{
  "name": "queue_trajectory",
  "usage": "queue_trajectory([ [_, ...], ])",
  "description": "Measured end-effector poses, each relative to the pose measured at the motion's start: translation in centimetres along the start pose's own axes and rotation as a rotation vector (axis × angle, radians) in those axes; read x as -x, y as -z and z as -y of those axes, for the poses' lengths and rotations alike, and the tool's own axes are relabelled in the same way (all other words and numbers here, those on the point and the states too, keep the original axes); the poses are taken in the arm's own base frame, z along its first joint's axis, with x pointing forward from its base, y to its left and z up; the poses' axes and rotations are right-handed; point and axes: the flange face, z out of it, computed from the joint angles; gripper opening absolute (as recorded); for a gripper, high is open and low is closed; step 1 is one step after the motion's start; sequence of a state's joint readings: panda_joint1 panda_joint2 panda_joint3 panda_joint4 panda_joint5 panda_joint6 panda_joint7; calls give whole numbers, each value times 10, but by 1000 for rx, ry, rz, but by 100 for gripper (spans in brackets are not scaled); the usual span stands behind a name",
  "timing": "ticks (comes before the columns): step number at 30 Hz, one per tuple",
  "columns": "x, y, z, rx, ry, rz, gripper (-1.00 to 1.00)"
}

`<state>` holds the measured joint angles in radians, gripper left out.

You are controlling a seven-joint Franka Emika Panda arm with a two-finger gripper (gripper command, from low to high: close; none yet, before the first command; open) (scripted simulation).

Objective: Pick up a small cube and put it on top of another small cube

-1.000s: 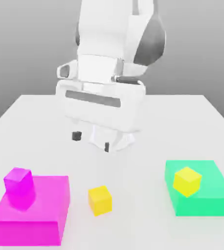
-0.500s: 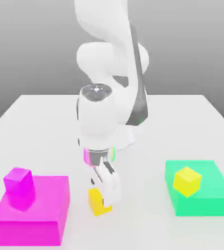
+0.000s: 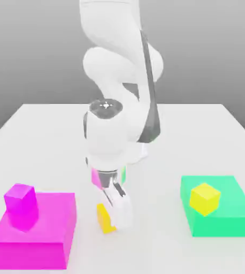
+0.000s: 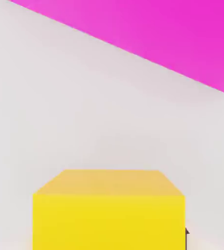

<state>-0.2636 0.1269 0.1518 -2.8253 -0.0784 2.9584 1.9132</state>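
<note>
Gripper [image 3: 114,217] clamped on the yellow cube [image 3: 104,218] on the white table [image 3: 199,134], between magenta block [image 3: 36,235] and green block [image 3: 221,211]. Risk — off-centre pinch lets cube twist or slip when lifted.

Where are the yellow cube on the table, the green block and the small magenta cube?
yellow cube on the table [image 3: 104,217]: exterior view, its visible left face.
green block [image 3: 223,222]: exterior view, top.
small magenta cube [image 3: 21,199]: exterior view, front face.

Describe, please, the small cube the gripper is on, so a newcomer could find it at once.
Start at the big magenta block at the exterior view's left. Between it and the green block, the yellow cube sits directly on the white table, under the gripper. The other small cubes rest on blocks.
</note>
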Motion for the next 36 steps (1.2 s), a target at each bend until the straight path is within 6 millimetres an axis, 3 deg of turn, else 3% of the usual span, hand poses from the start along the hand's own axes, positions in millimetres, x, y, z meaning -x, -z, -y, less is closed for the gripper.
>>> queue_trajectory([
  [4,-1,23,-3,3,4,-5,-100],
  [6,16,42,1,-1,-1,-10,-100],
  [7,44,52,-4,-3,40,-11,-100],
  [11,120,97,-22,-8,79,-11,-100],
  [15,199,138,-73,1,146,-5,-100],
  [17,211,132,-83,2,156,-12,-100],
  [22,215,89,-87,3,161,-11,-100],
  [23,216,83,-88,4,162,-8,100],
  [30,215,84,-88,5,162,-10,100],
  [36,216,134,-87,4,160,-13,100],
])
